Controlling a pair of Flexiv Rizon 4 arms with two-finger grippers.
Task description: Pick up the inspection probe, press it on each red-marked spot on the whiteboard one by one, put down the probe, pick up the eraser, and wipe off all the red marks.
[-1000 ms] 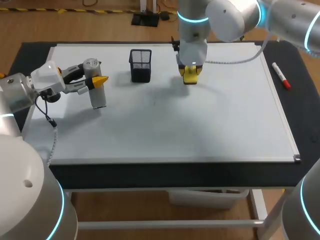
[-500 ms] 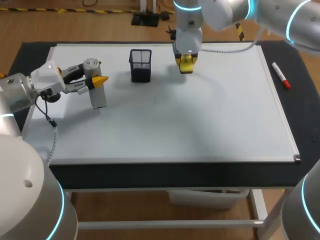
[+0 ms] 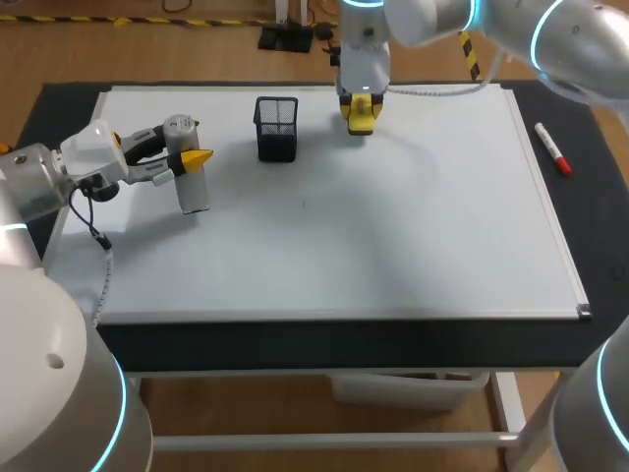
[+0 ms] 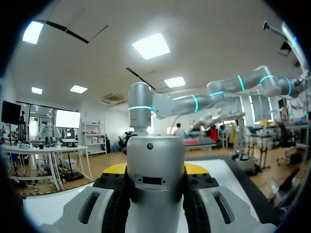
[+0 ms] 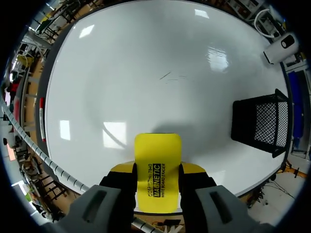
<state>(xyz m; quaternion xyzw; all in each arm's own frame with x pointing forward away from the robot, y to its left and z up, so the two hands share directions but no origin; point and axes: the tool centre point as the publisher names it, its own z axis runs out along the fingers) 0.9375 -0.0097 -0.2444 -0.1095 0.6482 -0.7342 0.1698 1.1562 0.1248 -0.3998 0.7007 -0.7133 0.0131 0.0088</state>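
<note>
The eraser (image 5: 157,165) is yellow with black print, the mesh basket (image 5: 262,121) black, the probe (image 4: 155,177) silver-grey.

A: Tally, by kind?
B: One whiteboard (image 3: 393,246). One probe (image 3: 194,189). One eraser (image 3: 360,114), yellow.
A: Anything else to log?
B: One mesh basket (image 3: 276,128), black. One marker (image 3: 551,147), red-capped.

black mesh pen holder (image 3: 276,128), square, open at the top, standing upright toward the far left of the dark table top (image 3: 590,206). white marker (image 3: 551,148) with a red end, lying flat near the table's right edge, red end toward the near side, well apart from the holder.
</note>
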